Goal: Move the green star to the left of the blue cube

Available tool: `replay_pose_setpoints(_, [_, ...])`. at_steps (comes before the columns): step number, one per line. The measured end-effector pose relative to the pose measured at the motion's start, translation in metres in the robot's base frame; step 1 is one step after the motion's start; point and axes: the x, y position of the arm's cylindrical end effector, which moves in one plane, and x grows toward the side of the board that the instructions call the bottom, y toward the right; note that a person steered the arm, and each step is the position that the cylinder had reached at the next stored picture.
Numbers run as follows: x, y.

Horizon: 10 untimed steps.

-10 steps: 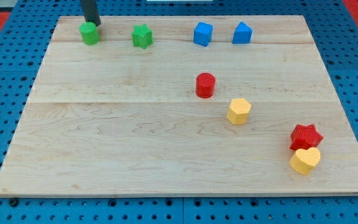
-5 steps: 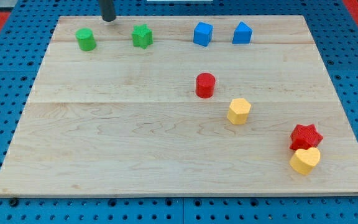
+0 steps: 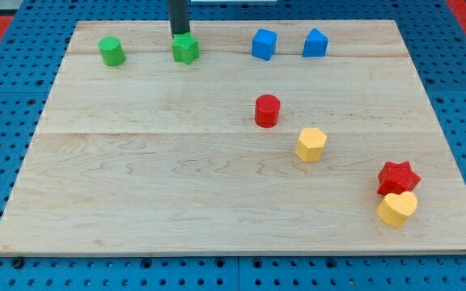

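Note:
The green star point(image 3: 186, 48) lies near the board's top edge, left of centre. The blue cube point(image 3: 264, 44) lies to its right, with a gap between them. My tip point(image 3: 179, 34) stands just above the green star's upper left part in the view, touching it or very close. The rod rises out of the view's top.
A green cylinder point(image 3: 112, 51) lies at the top left. A second blue block point(image 3: 315, 43) sits right of the blue cube. A red cylinder point(image 3: 267, 111) and yellow hexagon point(image 3: 311, 145) lie mid-board. A red star point(image 3: 398, 177) and yellow heart point(image 3: 396, 208) touch at the lower right.
My tip has moved right along the board's top edge, from beside the green cylinder to just above the green star. The green cylinder has moved slightly down and left; no other block has visibly moved.

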Motion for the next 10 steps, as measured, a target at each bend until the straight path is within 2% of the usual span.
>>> replay_pose_setpoints(3, [0.057, 0.021])
replay_pose_setpoints(4, [0.051, -0.022])
replay_pose_setpoints(5, [0.081, -0.052])
replay_pose_setpoints(6, [0.128, -0.043])
replay_pose_setpoints(7, [0.137, 0.003])
replay_pose_setpoints(8, [0.109, 0.034])
replay_pose_setpoints(9, [0.061, 0.033])
replay_pose_setpoints(10, [0.039, 0.031])
